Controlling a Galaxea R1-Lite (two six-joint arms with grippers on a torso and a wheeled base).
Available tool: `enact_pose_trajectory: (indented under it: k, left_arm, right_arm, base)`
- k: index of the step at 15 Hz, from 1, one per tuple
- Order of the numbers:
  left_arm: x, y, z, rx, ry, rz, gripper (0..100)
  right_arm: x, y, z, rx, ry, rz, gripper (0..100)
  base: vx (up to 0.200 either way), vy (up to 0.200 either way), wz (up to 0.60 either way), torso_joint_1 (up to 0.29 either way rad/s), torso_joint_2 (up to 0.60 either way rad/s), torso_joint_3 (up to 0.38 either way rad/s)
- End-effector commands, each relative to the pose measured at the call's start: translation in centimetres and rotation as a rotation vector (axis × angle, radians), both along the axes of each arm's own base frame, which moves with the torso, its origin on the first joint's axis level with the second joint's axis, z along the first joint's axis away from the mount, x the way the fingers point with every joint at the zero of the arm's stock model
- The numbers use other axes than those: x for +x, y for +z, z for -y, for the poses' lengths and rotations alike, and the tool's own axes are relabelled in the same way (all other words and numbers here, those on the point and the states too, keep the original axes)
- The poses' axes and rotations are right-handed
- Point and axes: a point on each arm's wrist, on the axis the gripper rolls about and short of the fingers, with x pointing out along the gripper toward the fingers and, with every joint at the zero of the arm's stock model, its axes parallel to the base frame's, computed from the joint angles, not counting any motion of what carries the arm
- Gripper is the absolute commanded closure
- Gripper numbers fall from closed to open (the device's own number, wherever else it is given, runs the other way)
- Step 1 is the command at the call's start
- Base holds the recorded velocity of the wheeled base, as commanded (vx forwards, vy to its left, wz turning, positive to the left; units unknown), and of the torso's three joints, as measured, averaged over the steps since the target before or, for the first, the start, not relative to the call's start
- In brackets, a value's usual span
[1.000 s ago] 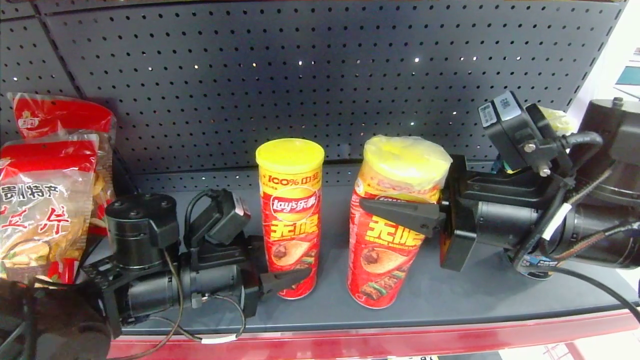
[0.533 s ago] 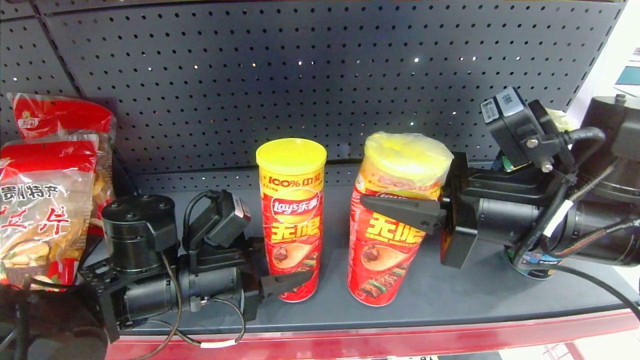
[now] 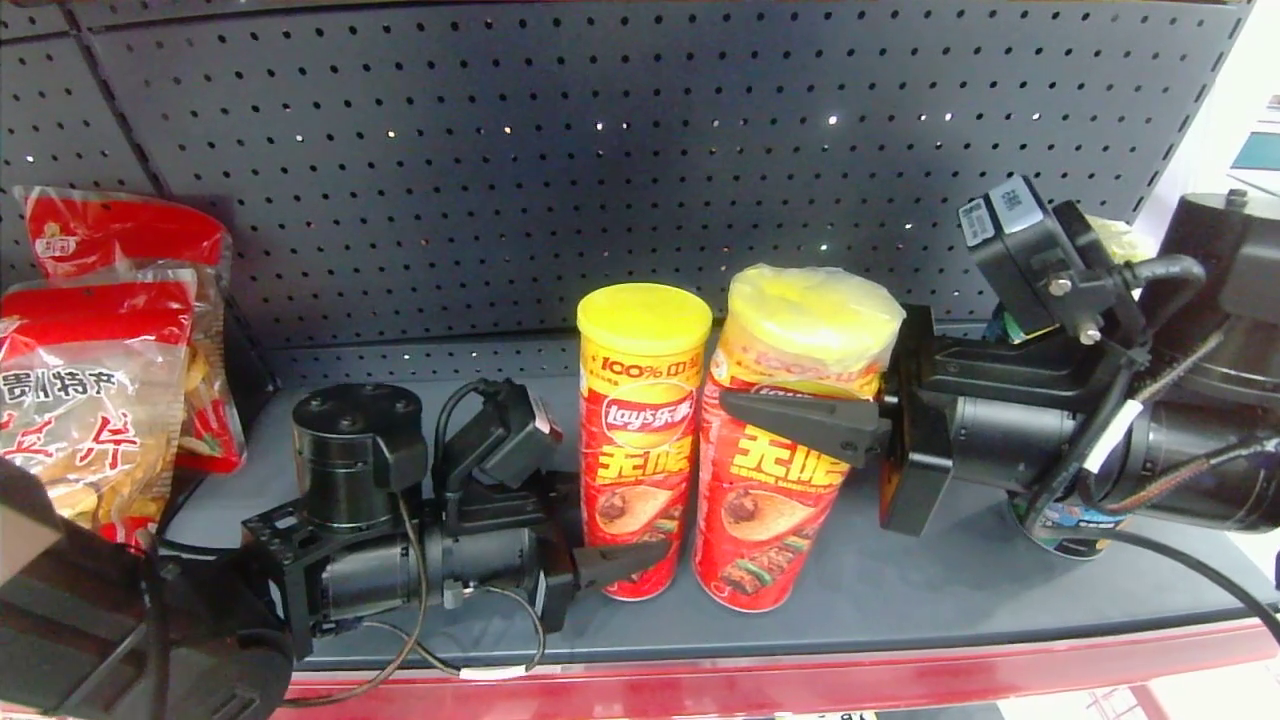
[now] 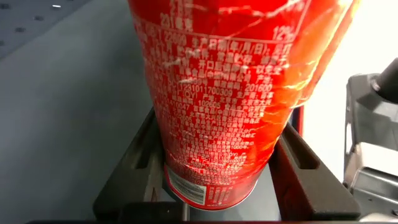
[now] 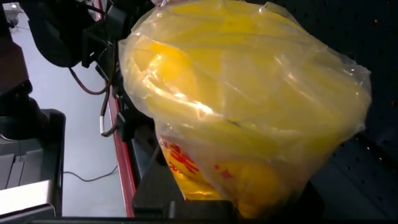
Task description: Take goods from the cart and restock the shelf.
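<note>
Two red chip cans with yellow lids stand side by side on the dark shelf (image 3: 900,600). My left gripper (image 3: 640,545) is shut low on the left can (image 3: 640,430), whose base fills the space between the fingers (image 4: 134,168) in the left wrist view, gripper (image 4: 221,180). The right can (image 3: 790,440) has clear plastic wrap over its top and leans slightly. From the right side, my right gripper (image 3: 770,400) is shut on its upper half. In the right wrist view the wrapped lid (image 5: 249,93) sits in the gripper (image 5: 236,205).
Red snack bags (image 3: 90,400) stand at the shelf's left end. A grey pegboard wall (image 3: 600,150) closes the back. The shelf has a red front lip (image 3: 800,680). Another can (image 3: 1060,525) sits partly hidden under my right arm.
My left gripper has slid its can to the right, up against the wrapped can. The right gripper and its can have barely moved.
</note>
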Motion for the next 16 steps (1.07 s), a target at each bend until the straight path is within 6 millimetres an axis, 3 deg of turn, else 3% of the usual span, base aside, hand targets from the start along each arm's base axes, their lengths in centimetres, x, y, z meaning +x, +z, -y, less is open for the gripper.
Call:
enact_pose_trajectory:
  k: [1, 10, 11, 16]
  left_arm:
    - [-0.1, -0.4, 0.1, 0.010, 0.006, -0.011, 100]
    - [-0.3, -1.7, -0.2, 0.039, 0.013, -0.062, 100]
    - [-0.6, -1.9, -0.3, 0.045, 0.014, -0.072, 0]
    - [-0.3, -1.6, -1.4, 0.042, 0.061, -0.066, 0]
  right_arm:
    - [0.1, -0.1, -0.1, -0.002, 0.001, -0.002, 100]
    - [0.3, -0.2, 0.2, -0.003, -0.010, -0.006, 100]
    - [0.4, -0.3, 0.1, -0.005, -0.010, -0.007, 100]
    - [0.4, -0.4, 0.1, -0.008, -0.010, -0.010, 100]
  base:
    - [0.000, 0.000, 0.00, 0.000, 0.00, 0.000]
    - [0.000, 0.000, 0.00, 0.000, 0.00, 0.000]
    - [0.000, 0.000, 0.00, 0.000, 0.00, 0.000]
    - [0.000, 0.000, 0.00, 0.000, 0.00, 0.000]
